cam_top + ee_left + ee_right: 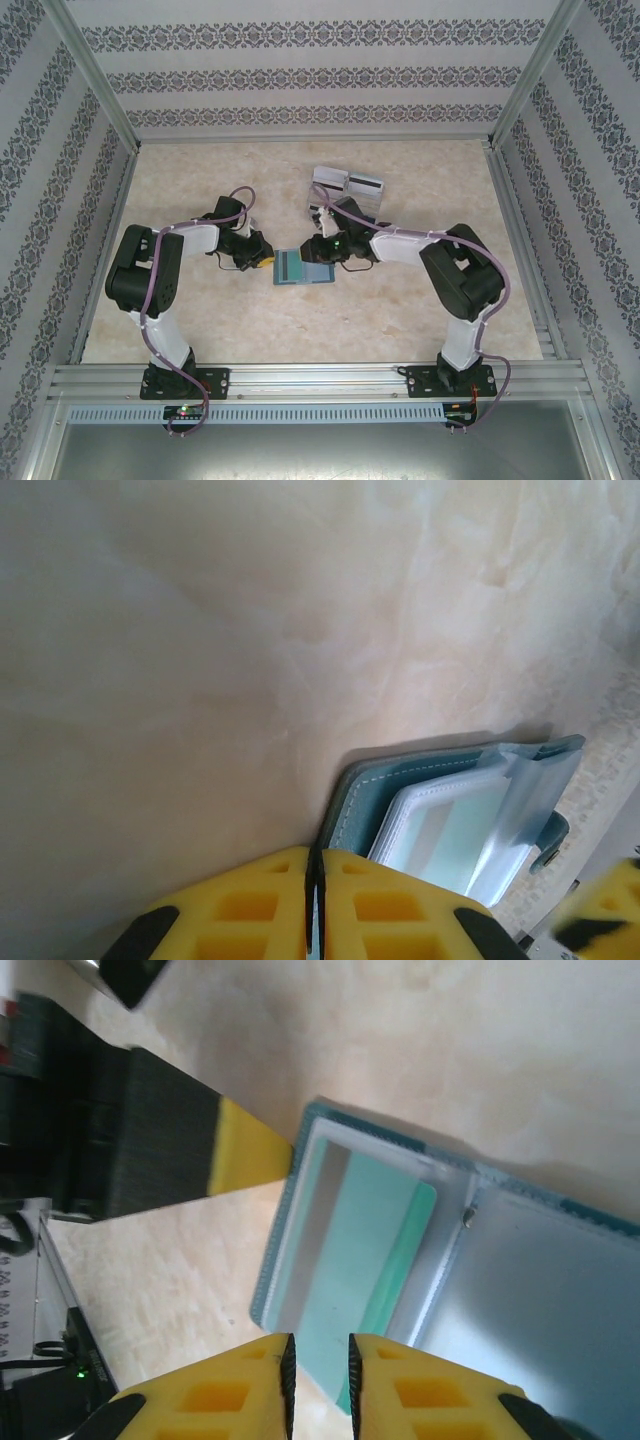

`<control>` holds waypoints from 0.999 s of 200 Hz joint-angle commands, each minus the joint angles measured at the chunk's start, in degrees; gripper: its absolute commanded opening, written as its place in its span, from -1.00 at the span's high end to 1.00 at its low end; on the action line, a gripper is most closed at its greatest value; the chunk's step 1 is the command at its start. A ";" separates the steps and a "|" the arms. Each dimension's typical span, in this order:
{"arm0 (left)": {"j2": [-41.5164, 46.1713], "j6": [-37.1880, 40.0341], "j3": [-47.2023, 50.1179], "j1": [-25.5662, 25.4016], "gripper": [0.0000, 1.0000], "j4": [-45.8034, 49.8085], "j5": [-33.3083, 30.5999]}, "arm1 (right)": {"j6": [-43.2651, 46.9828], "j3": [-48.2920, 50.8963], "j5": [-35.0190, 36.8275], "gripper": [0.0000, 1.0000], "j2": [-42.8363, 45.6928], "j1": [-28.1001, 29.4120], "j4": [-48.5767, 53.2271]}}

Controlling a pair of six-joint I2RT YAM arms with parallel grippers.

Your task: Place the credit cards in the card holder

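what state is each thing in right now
card holder: open flat on the table, one edge clamped by the left gripper
teal card: lying in the open card holder
loose cards: laid out in rows on the table beyond the card holder
left gripper: shut on card holder
right gripper: slightly open, holding nothing

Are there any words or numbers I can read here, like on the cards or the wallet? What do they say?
No words or numbers can be read.
Grey-white cards at the far side of the table: dark stripes, any print too small to read.
Teal card in the card holder: grey stripe, no text showing.
Card holder: no label or brand visible.
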State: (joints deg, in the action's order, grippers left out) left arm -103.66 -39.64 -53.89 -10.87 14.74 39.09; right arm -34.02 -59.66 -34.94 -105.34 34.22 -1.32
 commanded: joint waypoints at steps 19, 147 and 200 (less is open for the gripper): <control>4.10 2.06 -2.46 -0.35 0.76 4.20 -1.94 | 2.37 -1.88 -0.22 0.50 4.79 -2.34 3.94; 4.07 6.25 -15.11 -0.02 0.44 6.75 -2.10 | 6.85 0.36 5.64 0.17 16.32 -19.38 11.95; -7.72 11.66 -25.76 -0.35 0.45 12.09 1.50 | 10.87 5.35 -3.18 0.14 17.80 -10.53 18.96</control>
State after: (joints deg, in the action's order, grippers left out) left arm -106.76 -32.60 -76.42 -10.79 22.24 37.93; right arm -27.05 -57.30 -32.99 -88.62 16.51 10.24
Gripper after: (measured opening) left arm 0.278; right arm 0.425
